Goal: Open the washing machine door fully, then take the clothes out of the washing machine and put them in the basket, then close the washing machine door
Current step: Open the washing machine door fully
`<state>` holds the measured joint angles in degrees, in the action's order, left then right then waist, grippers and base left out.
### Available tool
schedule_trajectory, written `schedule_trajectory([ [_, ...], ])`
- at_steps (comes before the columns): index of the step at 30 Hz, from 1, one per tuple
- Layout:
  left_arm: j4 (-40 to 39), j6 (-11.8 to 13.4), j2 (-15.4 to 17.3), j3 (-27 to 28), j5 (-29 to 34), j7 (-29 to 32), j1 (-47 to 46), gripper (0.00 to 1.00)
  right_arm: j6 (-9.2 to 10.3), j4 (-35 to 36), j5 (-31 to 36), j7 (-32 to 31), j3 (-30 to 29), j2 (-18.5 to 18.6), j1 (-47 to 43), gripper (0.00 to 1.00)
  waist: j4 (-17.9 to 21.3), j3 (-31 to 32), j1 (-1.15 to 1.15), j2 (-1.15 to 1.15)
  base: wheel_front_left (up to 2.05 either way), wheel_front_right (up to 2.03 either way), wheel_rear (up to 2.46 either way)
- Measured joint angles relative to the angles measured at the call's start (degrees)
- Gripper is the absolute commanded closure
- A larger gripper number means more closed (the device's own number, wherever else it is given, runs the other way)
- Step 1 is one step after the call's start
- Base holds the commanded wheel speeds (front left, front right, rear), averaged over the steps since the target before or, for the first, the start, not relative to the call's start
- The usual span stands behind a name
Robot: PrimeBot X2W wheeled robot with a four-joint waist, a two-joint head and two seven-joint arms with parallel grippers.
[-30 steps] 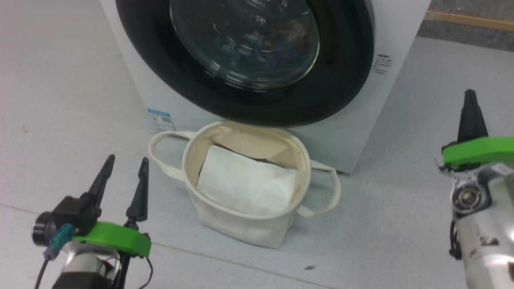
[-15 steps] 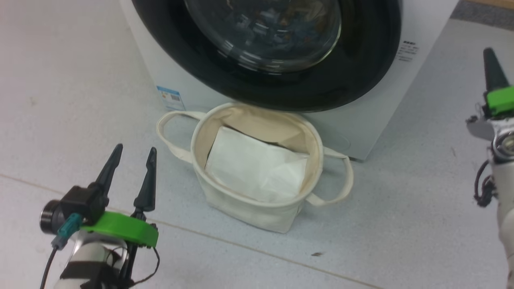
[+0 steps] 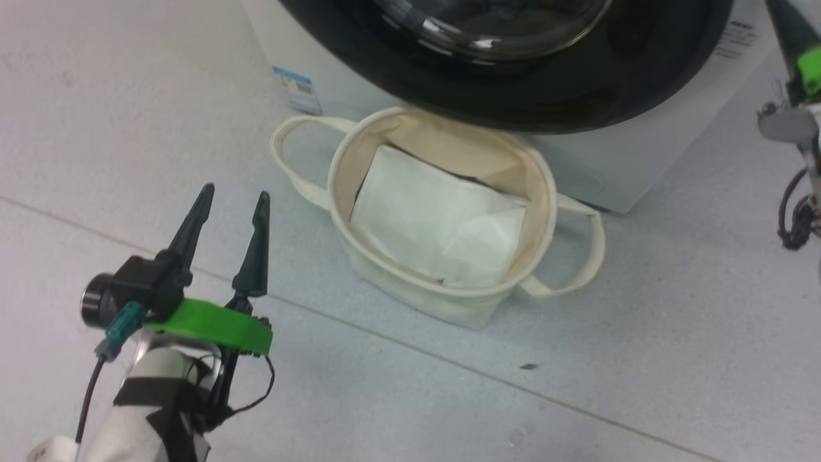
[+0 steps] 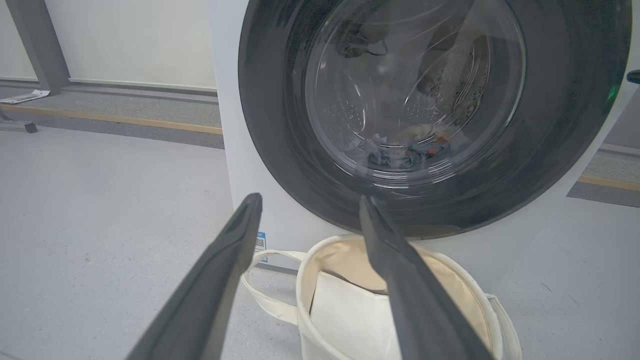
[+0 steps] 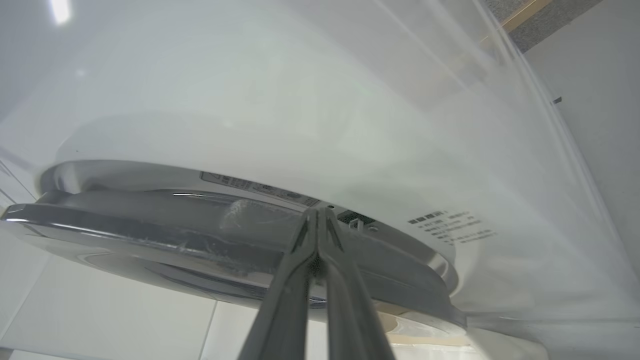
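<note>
Step in hand, as I judge it: getting the door open. Nothing has been unloaded yet.

- Washing machine (image 3: 641, 173) runs across the top of the head view. Its door (image 3: 577, 96) is ajar, the black rim standing off from the white front.
- Clothes (image 4: 400, 145): a small blue and cream heap low in the drum, seen through the glass at centre of the left wrist view.
- Basket (image 3: 417, 298) sits at frame centre, just below the door. It holds a folded white sheet (image 3: 436, 231).
- Right gripper (image 5: 317, 215): jaws pressed together with nothing between them. The tips are at the door's edge, mid-frame in the right wrist view. I cannot tell whether they are touching.
- Left gripper (image 3: 234, 191): lower left, jaws wide apart and empty, well clear of the basket.

Doing it well: work the closed tips into the gap behind the rim, then pull outward along the door's arc, not straight back. The basket stands near the door's swing, so watch the lower rim. The left arm should stay low and out of the way.

Against a second ago: the head camera has tilted, so machine and basket now sit higher and further right in the frame. The right gripper has closed in on the machine, from mid-right to the upper right corner. Both sets of jaws are unchanged.
</note>
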<state>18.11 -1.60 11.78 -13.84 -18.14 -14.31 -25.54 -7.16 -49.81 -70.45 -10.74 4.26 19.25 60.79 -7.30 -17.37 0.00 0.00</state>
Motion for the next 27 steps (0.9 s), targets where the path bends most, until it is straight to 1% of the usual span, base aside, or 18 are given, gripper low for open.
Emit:
schedule_trajectory([
  [2,0.3,0.0,-0.4,0.0,0.3,0.0,-0.6,0.00,0.00,-0.1,-0.2,0.0,0.3,0.0,0.9,1.00,-0.3,-0.6,0.00,0.00,0.00,0.00,0.00],
  [6,0.8,-1.0,-1.8,0.3,1.4,0.0,-1.7,0.00,0.01,-1.1,-0.2,0.0,1.6,0.4,3.5,1.00,-1.8,-2.5,0.00,0.00,0.00,0.00,0.00],
  [8,1.1,-1.4,-2.4,0.5,1.5,0.0,-1.9,0.00,-0.04,-1.3,-0.2,-0.4,2.0,1.4,3.6,1.00,-2.4,-3.1,0.00,0.00,0.00,0.00,0.00],
  [11,1.5,-1.8,-3.2,1.1,2.4,0.0,-1.9,0.00,-0.07,-2.0,-0.2,-0.3,2.5,1.7,4.1,1.00,-3.3,-3.4,0.00,0.00,0.00,0.00,0.00],
  [15,2.1,-2.1,-3.7,2.0,3.0,0.0,-1.9,0.00,0.02,-1.8,-1.6,-2.6,4.4,1.6,4.2,1.00,-3.8,-3.0,0.00,0.00,0.00,0.00,0.00],
  [17,2.4,-2.5,-4.1,2.2,3.5,0.0,-1.9,0.00,0.10,-0.1,-2.9,-4.4,5.4,1.6,3.5,1.00,-3.9,-2.3,0.00,0.00,0.00,0.00,0.00],
  [21,2.6,-2.5,-4.4,3.4,4.3,0.0,-1.8,0.00,0.10,4.5,-4.4,-7.1,8.4,1.0,0.2,1.00,-3.8,-0.5,0.00,0.00,0.00,0.00,0.00],
  [27,2.8,-3.1,-4.4,4.4,5.0,0.0,0.1,0.00,0.10,10.2,-6.4,-10.3,13.7,-1.6,-7.0,1.00,-2.8,2.6,0.00,0.00,0.00,0.00,0.00],
])
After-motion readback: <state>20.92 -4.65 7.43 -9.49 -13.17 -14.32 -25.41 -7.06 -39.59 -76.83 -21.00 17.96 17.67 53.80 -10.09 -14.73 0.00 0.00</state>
